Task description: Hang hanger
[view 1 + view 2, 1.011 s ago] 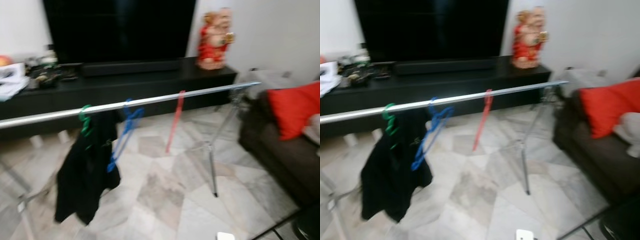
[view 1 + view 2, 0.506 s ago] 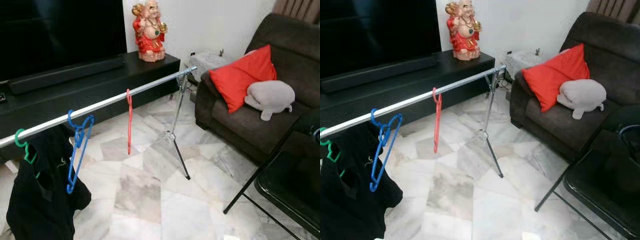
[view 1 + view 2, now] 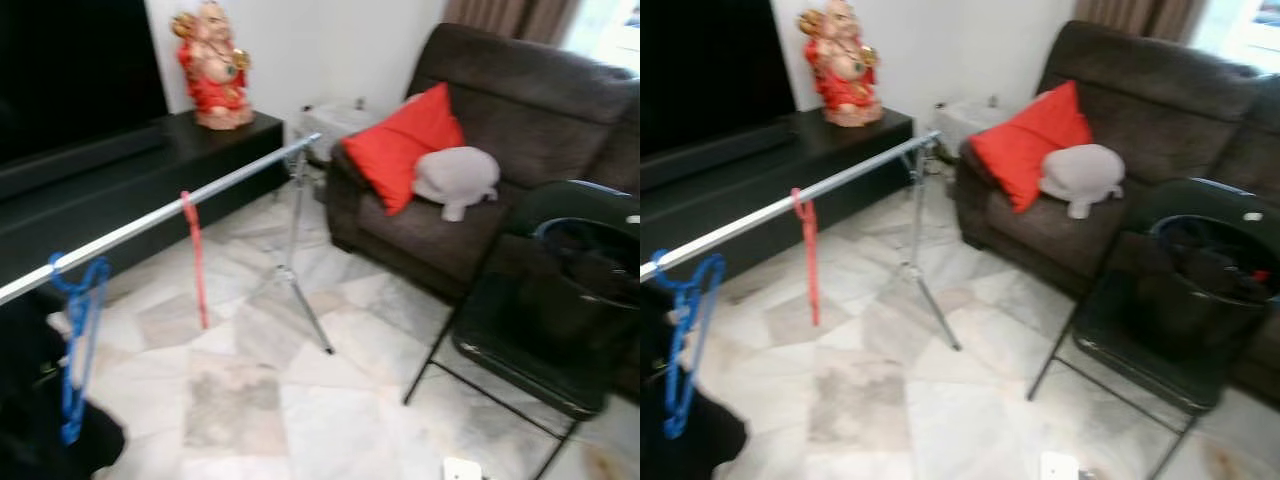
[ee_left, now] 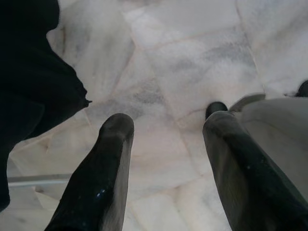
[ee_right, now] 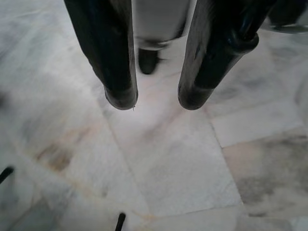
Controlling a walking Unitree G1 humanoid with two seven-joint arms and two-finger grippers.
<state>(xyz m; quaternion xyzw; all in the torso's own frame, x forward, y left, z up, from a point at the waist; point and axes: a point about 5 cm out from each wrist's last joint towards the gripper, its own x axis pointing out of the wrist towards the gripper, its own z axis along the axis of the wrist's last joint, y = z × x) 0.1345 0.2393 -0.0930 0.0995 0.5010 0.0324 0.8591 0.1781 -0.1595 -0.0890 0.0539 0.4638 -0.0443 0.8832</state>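
A silver clothes rail (image 3: 170, 212) runs from the left edge up toward a tripod stand (image 3: 293, 280). On the rail hang a red hanger (image 3: 194, 260) and a blue hanger (image 3: 76, 340); a black garment (image 3: 40, 420) hangs at the far left. A black folding chair (image 3: 530, 330) on the right carries a dark basket (image 3: 590, 265) with things inside. In the left wrist view my left gripper (image 4: 166, 127) points down at the marble floor, open and empty, beside black cloth (image 4: 29, 82). My right gripper (image 5: 156, 98) also hangs over the floor, fingers apart, holding nothing.
A brown sofa (image 3: 520, 130) with a red cushion (image 3: 400, 145) and a grey plush toy (image 3: 455, 180) stands at the right. A black TV cabinet (image 3: 130, 170) with a red figurine (image 3: 212, 65) lines the back wall. A small white part of me shows at the bottom edge.
The whole view has swung to the right: the rail and hangers slid left, the green hanger left the picture, and the sofa and folding chair with the basket came further in.
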